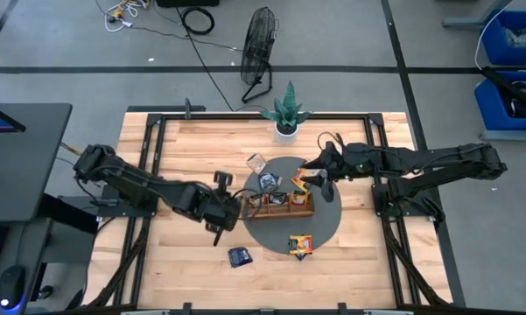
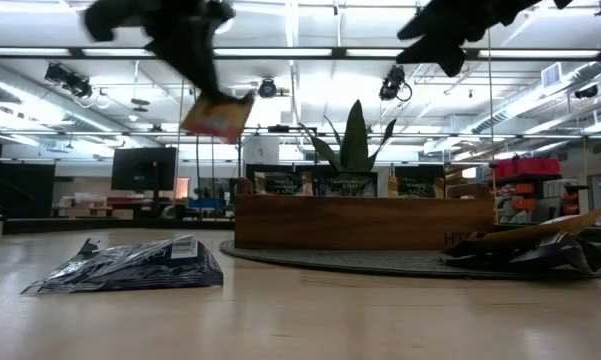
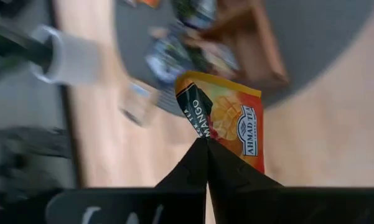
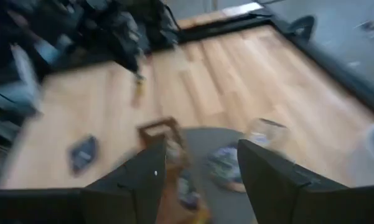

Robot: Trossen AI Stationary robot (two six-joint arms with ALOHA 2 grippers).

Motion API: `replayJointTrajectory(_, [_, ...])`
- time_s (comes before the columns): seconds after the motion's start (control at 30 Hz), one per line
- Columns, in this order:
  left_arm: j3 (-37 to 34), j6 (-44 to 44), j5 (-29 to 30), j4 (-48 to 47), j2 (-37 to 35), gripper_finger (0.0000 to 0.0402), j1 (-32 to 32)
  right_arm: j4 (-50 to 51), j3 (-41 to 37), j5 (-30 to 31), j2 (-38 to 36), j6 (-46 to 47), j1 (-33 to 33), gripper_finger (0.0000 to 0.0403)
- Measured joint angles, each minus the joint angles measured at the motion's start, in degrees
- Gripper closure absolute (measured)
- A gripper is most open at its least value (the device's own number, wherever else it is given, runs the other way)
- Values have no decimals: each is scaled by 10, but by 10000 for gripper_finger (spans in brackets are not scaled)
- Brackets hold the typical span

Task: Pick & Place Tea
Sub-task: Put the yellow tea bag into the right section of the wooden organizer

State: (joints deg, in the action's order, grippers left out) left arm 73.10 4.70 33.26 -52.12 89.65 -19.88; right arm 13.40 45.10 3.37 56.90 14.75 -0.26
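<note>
The left gripper is pinched shut on one corner of an orange-yellow square tea sachet printed with a mango picture, and carries it in the air above the pale wooden table, just beside the left end of the brown wooden three-compartment tray. In the low view this sachet hangs tilted from the dark fingers, well clear of the table top. The tray sits on a round grey mat and holds several sachets. Another orange-yellow sachet lies on the mat's near edge, a dark blue sachet lies on the bare wood beside the mat, and a pale whitish sachet lies near the mat's far rim. The right gripper hovers over the tray's right end with its fingers spread apart, holding nothing. A small green potted plant stands at the table's far edge.
</note>
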Motion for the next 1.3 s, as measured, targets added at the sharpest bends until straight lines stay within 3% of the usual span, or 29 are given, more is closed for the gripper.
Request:
replayJointTrajectory(0.23, [63,164,27,37,0,399,47,8,30,-141,7,116,-63,197])
replayJointTrajectory(0.43, [83,287,12,109,-1,399,74,146,152,-221,78,71,-99,197])
replayJointTrajectory(0.6, [86,340,11,139,-1,399,86,230,262,-262,160,45,-120,197])
replayJointTrajectory(0.97, [86,401,19,193,-1,399,88,338,440,-279,309,16,-137,197])
replayJointTrajectory(1.3, [86,445,27,220,-1,399,89,360,487,-304,366,19,-136,197])
